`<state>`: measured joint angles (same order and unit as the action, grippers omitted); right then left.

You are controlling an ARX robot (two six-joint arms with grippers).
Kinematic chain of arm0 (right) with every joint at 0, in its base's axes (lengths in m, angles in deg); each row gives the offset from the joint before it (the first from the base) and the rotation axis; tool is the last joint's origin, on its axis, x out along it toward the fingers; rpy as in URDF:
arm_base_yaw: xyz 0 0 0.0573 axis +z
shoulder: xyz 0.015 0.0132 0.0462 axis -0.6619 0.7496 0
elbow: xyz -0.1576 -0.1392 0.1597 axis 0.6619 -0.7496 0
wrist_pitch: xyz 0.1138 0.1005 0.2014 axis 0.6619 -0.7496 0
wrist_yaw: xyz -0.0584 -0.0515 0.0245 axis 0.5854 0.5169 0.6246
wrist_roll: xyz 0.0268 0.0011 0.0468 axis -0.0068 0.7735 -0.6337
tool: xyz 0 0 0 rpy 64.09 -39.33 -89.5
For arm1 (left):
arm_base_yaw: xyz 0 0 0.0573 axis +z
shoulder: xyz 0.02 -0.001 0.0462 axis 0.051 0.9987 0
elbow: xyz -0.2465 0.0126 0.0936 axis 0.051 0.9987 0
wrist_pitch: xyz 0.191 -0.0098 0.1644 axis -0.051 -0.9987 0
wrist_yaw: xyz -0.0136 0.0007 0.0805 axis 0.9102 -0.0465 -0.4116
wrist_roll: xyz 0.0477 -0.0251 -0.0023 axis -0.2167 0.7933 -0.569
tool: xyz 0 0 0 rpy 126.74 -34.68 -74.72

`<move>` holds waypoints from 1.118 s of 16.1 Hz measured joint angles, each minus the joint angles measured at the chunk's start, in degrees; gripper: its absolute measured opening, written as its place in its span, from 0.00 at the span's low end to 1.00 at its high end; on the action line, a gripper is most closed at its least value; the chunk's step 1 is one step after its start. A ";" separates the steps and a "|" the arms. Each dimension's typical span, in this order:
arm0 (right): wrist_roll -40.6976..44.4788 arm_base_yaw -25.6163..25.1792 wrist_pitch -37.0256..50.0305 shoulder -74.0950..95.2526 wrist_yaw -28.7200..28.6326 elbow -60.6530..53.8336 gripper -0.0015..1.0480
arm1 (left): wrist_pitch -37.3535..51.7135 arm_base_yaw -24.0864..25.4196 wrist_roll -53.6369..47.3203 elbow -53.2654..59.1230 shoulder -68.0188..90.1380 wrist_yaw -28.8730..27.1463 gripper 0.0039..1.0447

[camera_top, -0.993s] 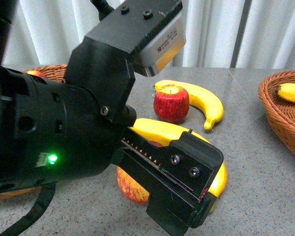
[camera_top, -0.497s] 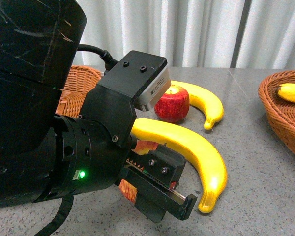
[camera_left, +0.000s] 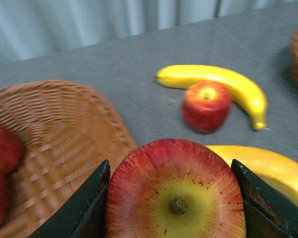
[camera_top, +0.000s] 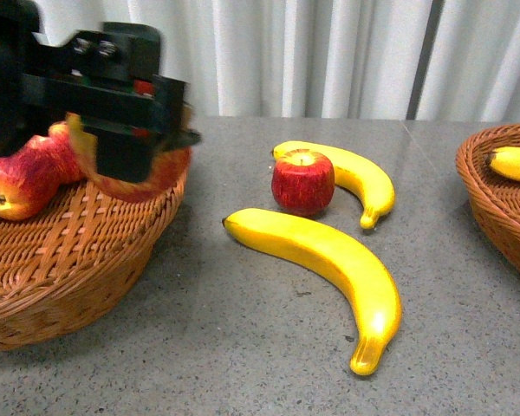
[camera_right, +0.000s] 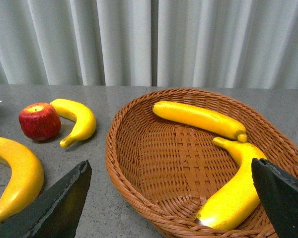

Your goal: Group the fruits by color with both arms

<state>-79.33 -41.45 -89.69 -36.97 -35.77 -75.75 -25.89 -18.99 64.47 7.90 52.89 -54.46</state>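
Gripping a yellow-streaked red apple (camera_left: 174, 193) in our left jaws over the rim of the left basket (camera_top: 78, 251), we hover our right jaws, spread and empty, facing the right basket (camera_right: 184, 148) with its two bananas (camera_right: 198, 119).

Soft, even light, with glare on the near banana (camera_top: 374, 322). Motion blur smears the left gripper (camera_top: 126, 165) and its apple (camera_top: 162, 178) at upper left.

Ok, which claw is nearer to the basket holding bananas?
Right. The right claw is open, right by that basket; the left claw, gripping an apple, is at the other basket, across the table.
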 joint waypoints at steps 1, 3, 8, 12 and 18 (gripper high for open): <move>0.00 0.00 0.00 0.00 0.00 0.00 0.94 | -0.77 3.54 1.75 -0.02 0.28 -0.48 0.60; 0.00 0.00 0.00 0.00 0.00 0.00 0.94 | -0.74 9.62 4.48 0.13 2.10 -0.50 0.60; 0.00 0.00 0.00 0.00 0.00 0.00 0.94 | 0.20 14.14 5.42 1.75 5.55 1.92 0.60; 0.00 0.00 0.00 0.00 0.00 0.00 0.94 | 0.83 14.82 5.42 1.77 8.20 2.99 0.59; 0.00 0.00 0.00 0.00 0.00 0.00 0.94 | 0.76 13.07 3.30 3.89 3.43 3.02 0.96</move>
<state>-79.33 -41.45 -89.69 -36.97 -35.77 -75.75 -25.13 -5.92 67.77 11.79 56.32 -51.45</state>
